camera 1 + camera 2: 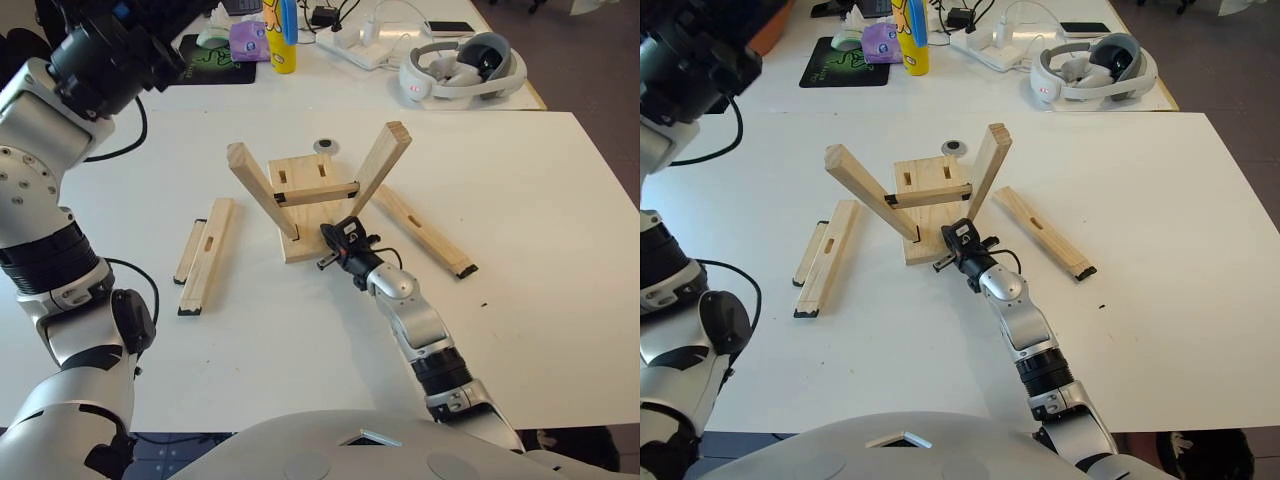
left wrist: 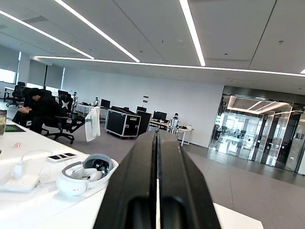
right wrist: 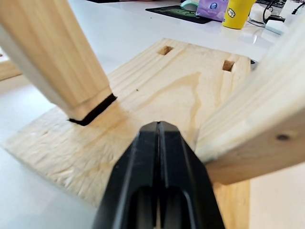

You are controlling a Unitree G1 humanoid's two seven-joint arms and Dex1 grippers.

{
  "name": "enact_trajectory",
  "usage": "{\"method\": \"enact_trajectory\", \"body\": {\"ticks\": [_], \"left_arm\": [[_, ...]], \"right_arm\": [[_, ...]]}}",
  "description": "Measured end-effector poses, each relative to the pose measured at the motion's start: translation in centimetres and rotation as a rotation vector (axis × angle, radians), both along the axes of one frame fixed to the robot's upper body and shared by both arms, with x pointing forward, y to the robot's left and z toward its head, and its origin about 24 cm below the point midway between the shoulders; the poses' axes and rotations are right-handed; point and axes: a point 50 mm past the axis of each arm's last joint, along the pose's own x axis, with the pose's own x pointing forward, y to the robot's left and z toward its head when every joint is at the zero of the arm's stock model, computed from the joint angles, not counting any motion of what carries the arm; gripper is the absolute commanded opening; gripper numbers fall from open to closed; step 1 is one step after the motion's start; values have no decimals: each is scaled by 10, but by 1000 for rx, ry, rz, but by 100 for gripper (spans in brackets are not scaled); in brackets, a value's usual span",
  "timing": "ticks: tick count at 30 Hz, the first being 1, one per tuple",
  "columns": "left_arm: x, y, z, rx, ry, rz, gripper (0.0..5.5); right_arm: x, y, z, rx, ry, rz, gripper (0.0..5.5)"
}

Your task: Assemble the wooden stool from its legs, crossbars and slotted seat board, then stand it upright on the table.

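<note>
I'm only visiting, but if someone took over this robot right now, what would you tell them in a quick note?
Left gripper: shut, empty, raised and pointing out into the room.
Right gripper: shut, empty, at the seat board's near edge, between the fitted legs.
Done: two legs stand in the board, joined by a crossbar.
Left to do: fit the loose leg and second crossbar lying left of the board, and the other leg lying to its right; two slots are empty. Then stand the stool upright.

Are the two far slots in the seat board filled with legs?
No, both far slots in the seat board are empty holes; the two legs stand at its near edge.
</note>
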Motion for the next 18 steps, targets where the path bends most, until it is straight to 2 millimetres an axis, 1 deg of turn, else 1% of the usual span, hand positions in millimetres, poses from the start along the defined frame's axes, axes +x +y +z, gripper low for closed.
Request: {"method": "enact_trajectory", "body": {"ticks": [2,3,4,6,8,9,11,12,14,17,18], "left_arm": [[-1,0,8,-11,-35,20,2],[-1,-2,8,1,-37,20,2],[-1,-5,5,48,-35,24,2],[0,-18,-13,202,-4,11,2],[0,-35,-57,426,96,-21,2],[-1,-40,-75,498,119,-33,2],[-7,-47,-79,623,-5,-11,2],[-9,-51,-81,643,-35,-9,2],[-8,-58,-82,597,-38,-30,2],[4,-55,-78,496,4,18,2],[11,-50,-73,436,23,52,2]], "right_arm": [[1,1,0,-9,-4,8,0],[1,2,0,-12,-5,9,0],[1,2,0,-17,-7,11,0],[2,2,2,-21,-17,13,0],[2,3,2,-20,-20,14,0],[2,3,3,-19,-23,14,0],[2,3,1,-24,-17,14,0],[2,2,-1,-33,-6,14,0],[2,3,-2,-38,-1,15,0],[3,3,-2,-37,-1,15,0],[3,4,-1,-35,-5,18,0]]}}
